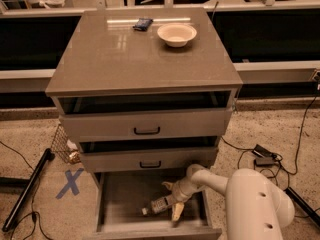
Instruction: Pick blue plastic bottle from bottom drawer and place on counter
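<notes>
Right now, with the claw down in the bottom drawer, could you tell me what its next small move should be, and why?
Probably close the claw on the blue plastic bottle. The bottle lies on its side in the bottom drawer, and the open fingers sit either side of it.

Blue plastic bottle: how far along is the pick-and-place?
Done: the bottom drawer is open. In hand: the gripper is down in it, fingers apart at the blue plastic bottle, which lies on the drawer floor. Left: grasp, lift, set on the counter.
</notes>
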Tool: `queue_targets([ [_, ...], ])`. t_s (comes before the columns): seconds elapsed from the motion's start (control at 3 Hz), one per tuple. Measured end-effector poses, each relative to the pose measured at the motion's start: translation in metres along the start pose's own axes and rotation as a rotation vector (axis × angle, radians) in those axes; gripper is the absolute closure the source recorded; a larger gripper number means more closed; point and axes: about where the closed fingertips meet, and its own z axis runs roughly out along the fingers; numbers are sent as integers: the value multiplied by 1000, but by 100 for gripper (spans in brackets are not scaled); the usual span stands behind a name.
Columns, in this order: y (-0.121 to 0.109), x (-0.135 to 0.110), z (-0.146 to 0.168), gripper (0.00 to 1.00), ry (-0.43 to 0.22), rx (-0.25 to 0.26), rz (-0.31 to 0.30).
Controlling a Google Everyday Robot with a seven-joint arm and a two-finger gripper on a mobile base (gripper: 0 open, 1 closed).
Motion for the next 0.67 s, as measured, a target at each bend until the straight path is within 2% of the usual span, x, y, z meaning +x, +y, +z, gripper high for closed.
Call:
queue_targets([
  [0.33, 8, 6, 10, 14, 3, 9, 23],
  [0.67, 14, 13, 23, 33, 45, -13, 8],
])
